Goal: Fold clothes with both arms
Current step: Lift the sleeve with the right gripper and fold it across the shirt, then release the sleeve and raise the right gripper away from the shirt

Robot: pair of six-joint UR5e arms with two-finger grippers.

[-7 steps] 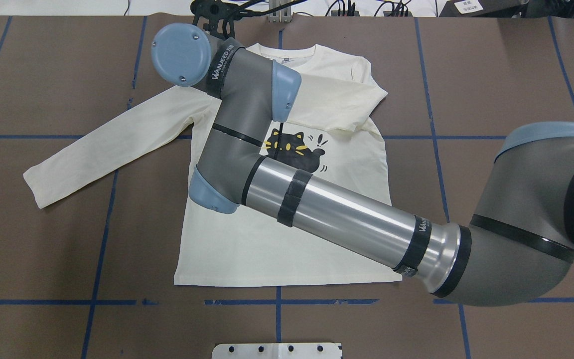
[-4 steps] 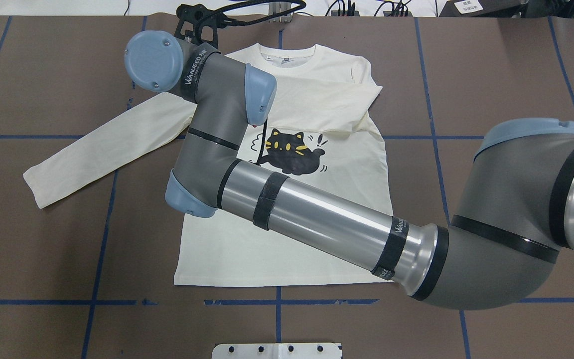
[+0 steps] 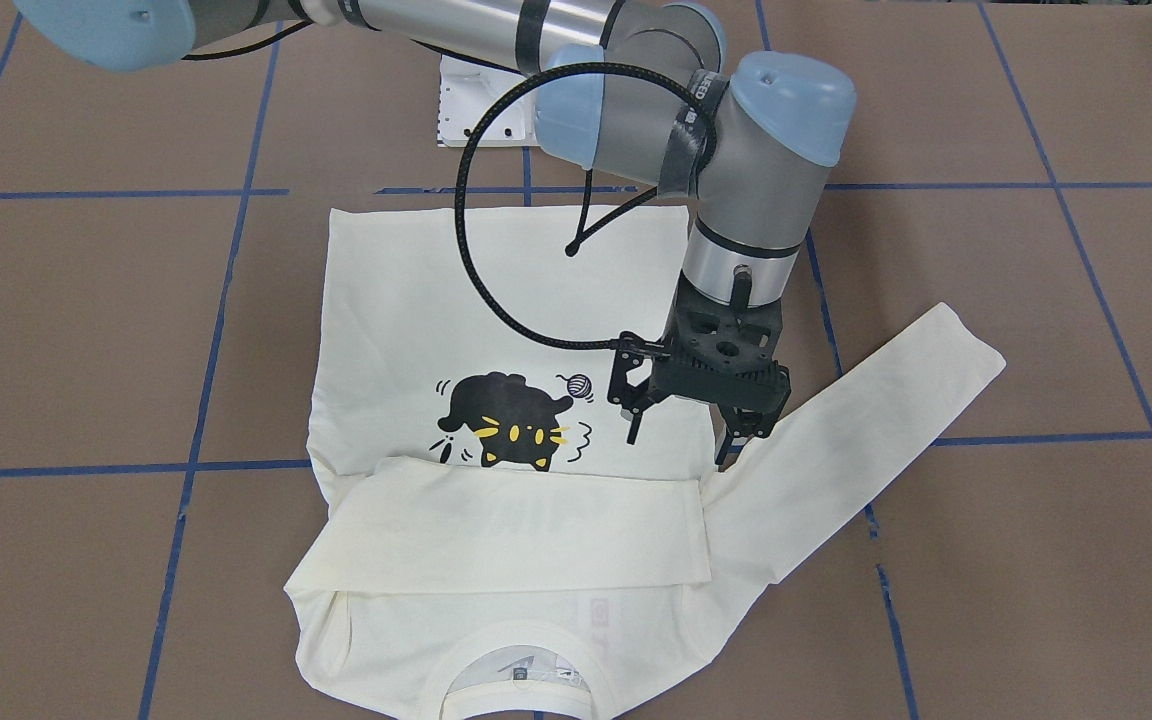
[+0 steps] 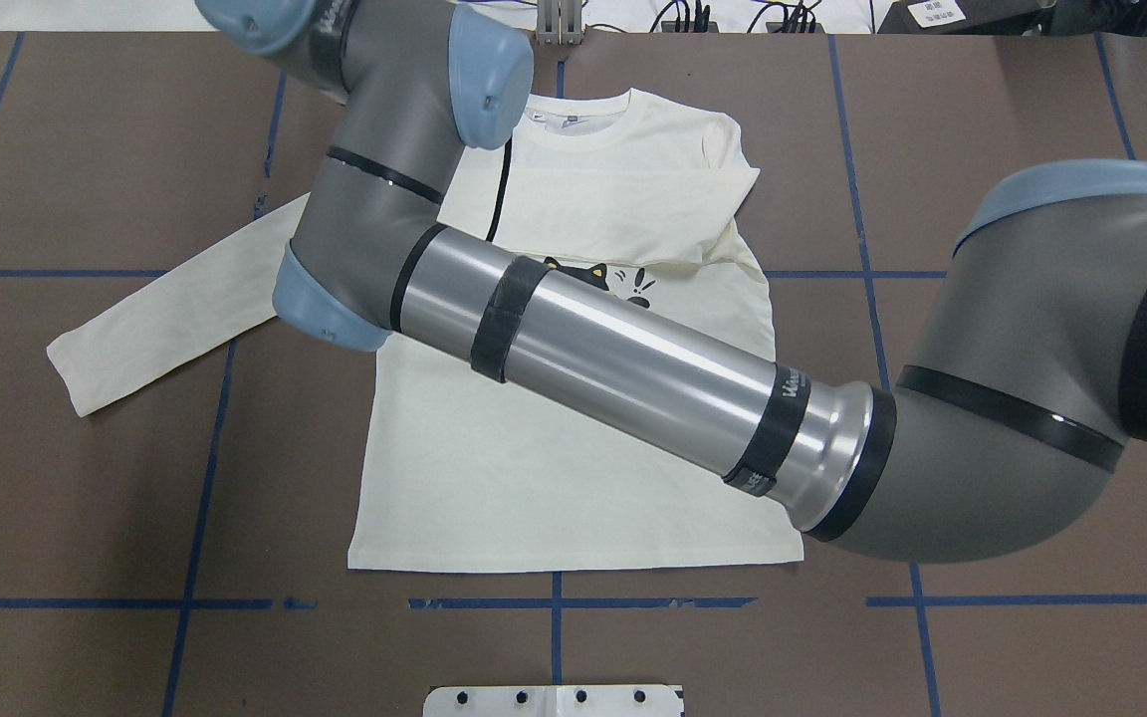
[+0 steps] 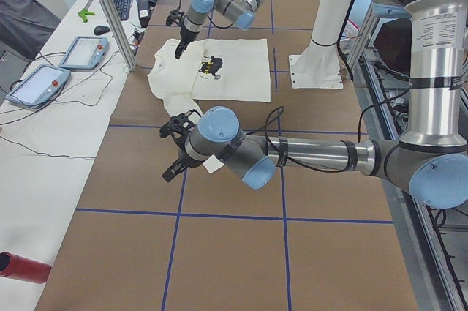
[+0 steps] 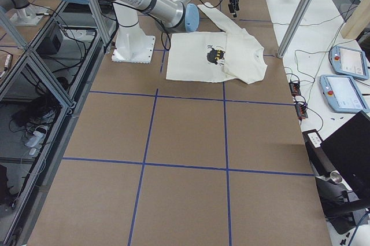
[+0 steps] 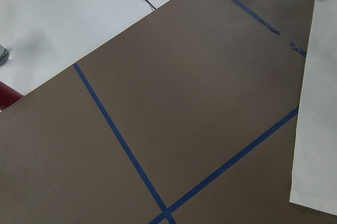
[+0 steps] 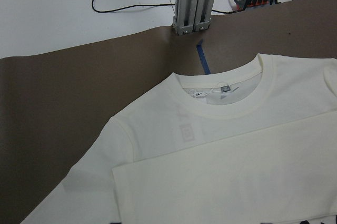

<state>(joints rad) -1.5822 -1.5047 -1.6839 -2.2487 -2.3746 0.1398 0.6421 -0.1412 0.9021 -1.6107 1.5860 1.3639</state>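
While the right arm [image 4: 633, 378] reaches across it, we see the shirt [image 4: 573, 478] lying flat on the brown table [image 4: 86, 498], print side up, with the white base [image 4: 554, 700] just off its hem. One sleeve [image 3: 516, 530] is folded across the shirt's chest, between the collar [image 8: 226, 103] and the cat print [image 3: 506, 420], touching the print's edge. The other sleeve [image 3: 866, 430] stretches straight out from the shirt toward the robot's left. We find the right gripper [image 3: 684, 438] over the shirt where that outstretched sleeve joins the body, pointing down with its fingers spread and nothing between them. One fingertip is over the shirt's body and the other over the armpit seam; they are clear of the cloth. The left gripper [image 5: 174, 165] hangs over bare table beyond the cuff of the outstretched sleeve. It shows only from the side, so we cannot tell how its fingers stand. Blue tape lines [image 4: 200, 478] cross the table around the shirt.
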